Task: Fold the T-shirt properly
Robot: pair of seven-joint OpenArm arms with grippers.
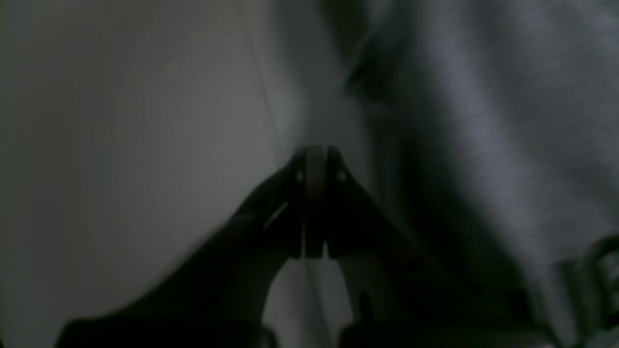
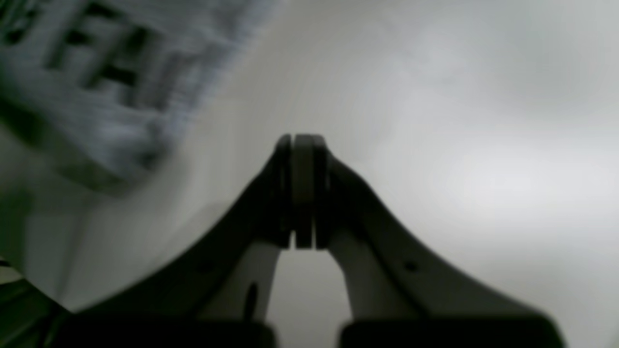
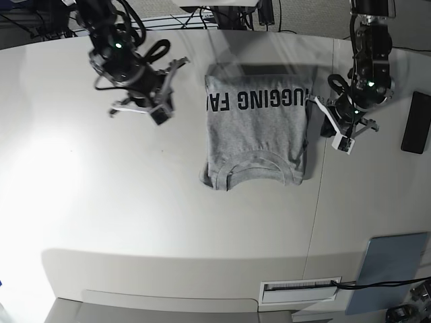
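surface: pale white table (image 3: pixel 135 222), cables along its 12 o'clock edge | right claw (image 3: pixel 160 101) closed on nothing, well apart at 9 o'clock of T-shirt | T-shirt (image 3: pixel 259 134) folded at table centre-top, long axis 12–6, neck toward 6, lettering near 12 | left claw (image 3: pixel 342 131) closed, empty, just beside shirt's 3 o'clock edge

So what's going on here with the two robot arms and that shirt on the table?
A heather-grey short-sleeved T-shirt with black block lettering lies folded on the white table, sides tucked in, collar towards the camera. Neither arm is holding it. The left pincer sits shut just beside the shirt's edge, and the right pincer is shut too, off to the other side over bare table.
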